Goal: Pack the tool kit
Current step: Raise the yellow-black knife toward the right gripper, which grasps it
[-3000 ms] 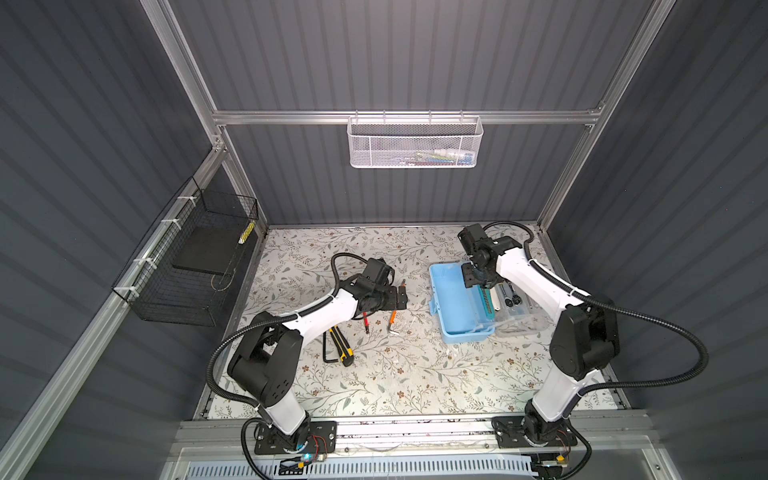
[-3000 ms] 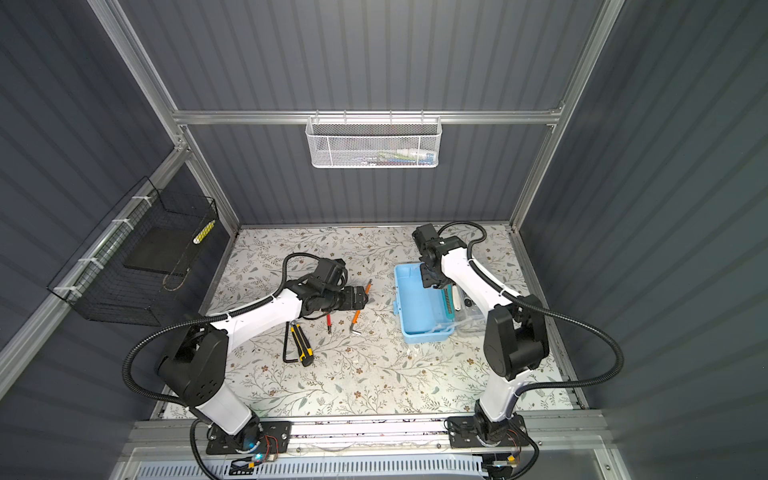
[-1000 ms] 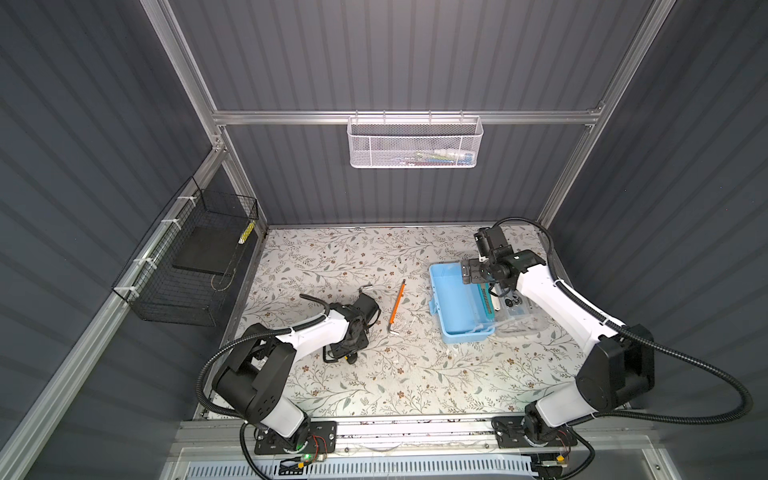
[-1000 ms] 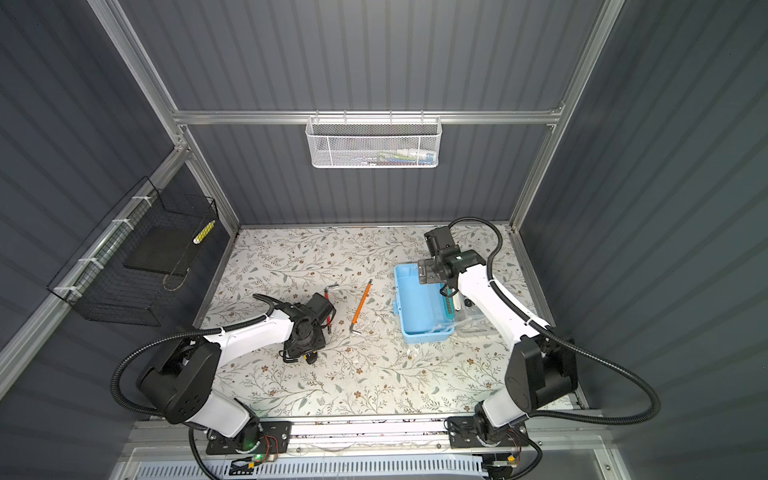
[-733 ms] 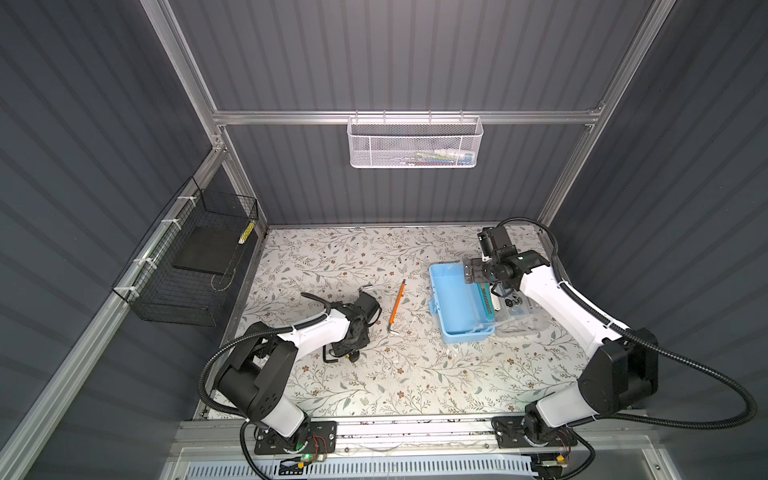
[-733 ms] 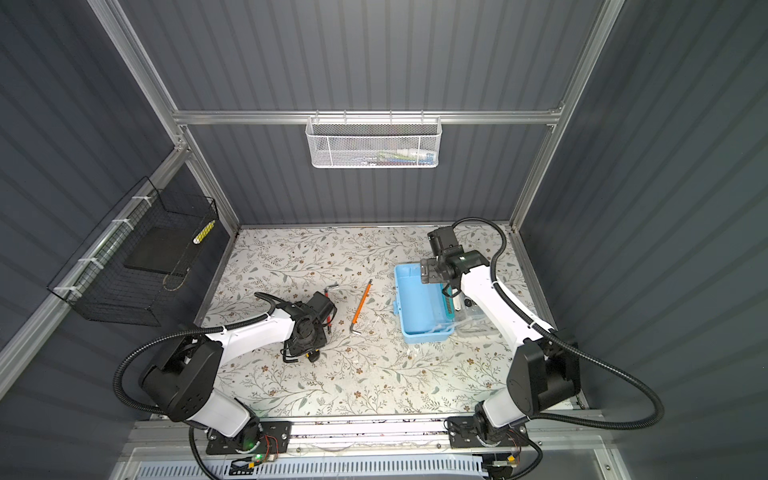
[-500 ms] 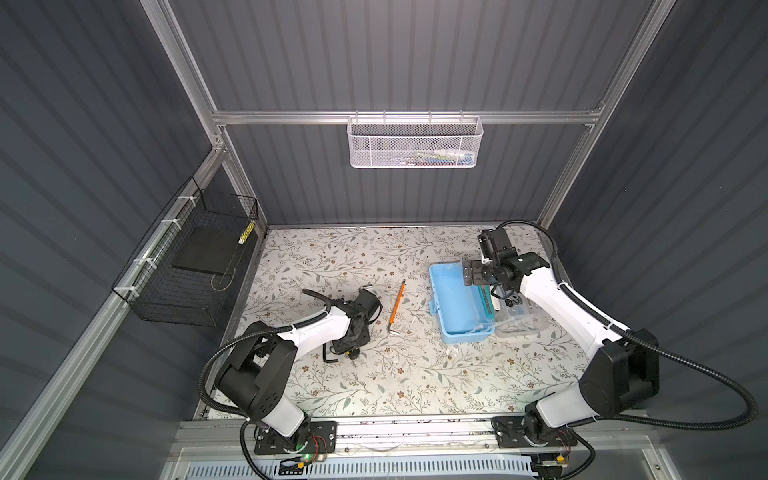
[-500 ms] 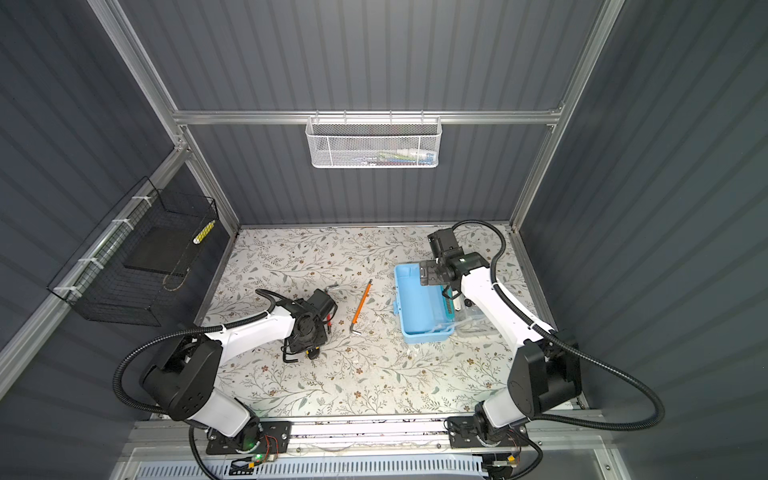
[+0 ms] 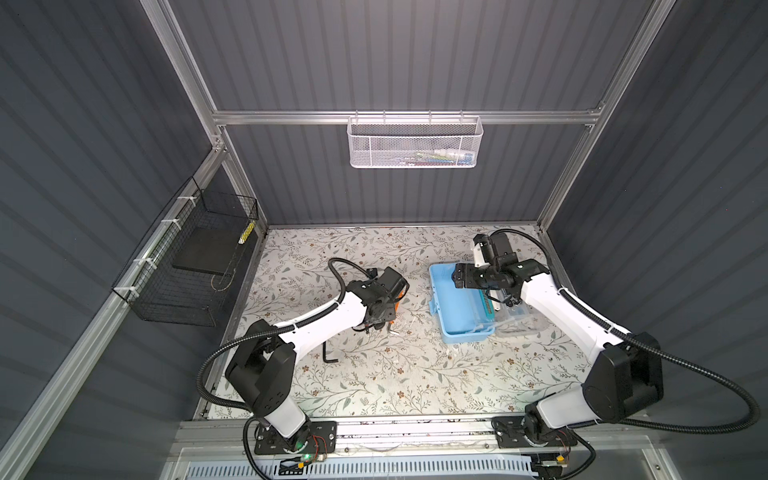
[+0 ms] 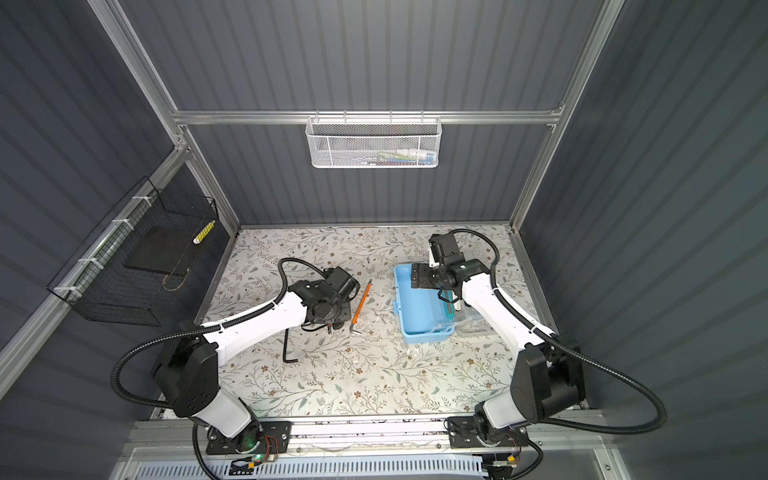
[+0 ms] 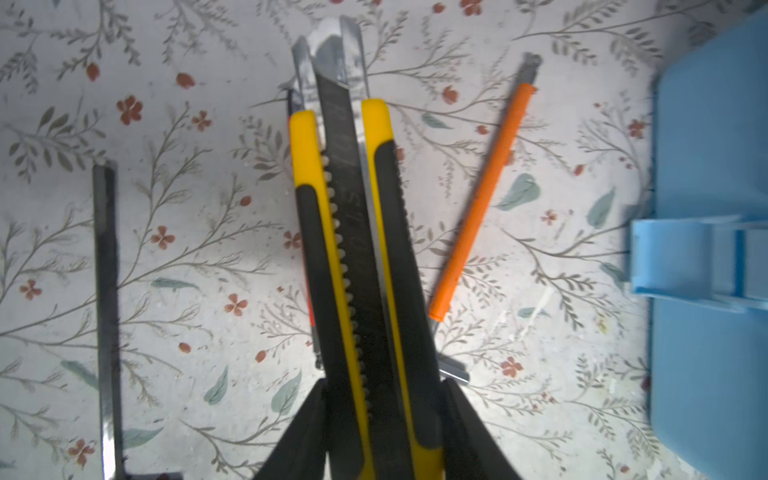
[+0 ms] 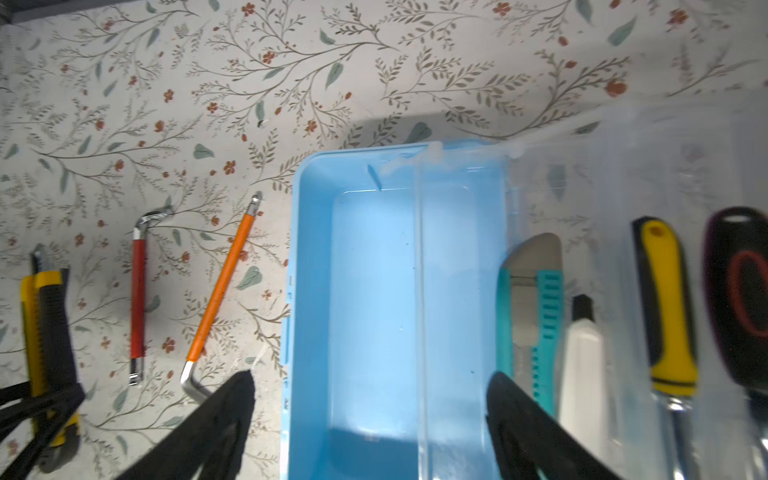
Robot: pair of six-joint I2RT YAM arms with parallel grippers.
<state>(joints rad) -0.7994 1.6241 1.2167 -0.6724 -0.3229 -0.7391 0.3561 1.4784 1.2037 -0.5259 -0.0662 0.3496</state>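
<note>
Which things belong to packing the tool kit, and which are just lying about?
Job: blue box, yellow utility knife, orange hex key, red hex key, black hex key, teal utility knife, yellow-handled screwdriver.
Lying about: white mesh basket, black wire basket.

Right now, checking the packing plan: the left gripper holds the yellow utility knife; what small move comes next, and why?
Probably carry the yellow utility knife to above the light blue box. The left gripper is shut on the knife, and the box lies open, its floor bare. The right gripper hangs open over that box, so it may need to clear first.
</note>
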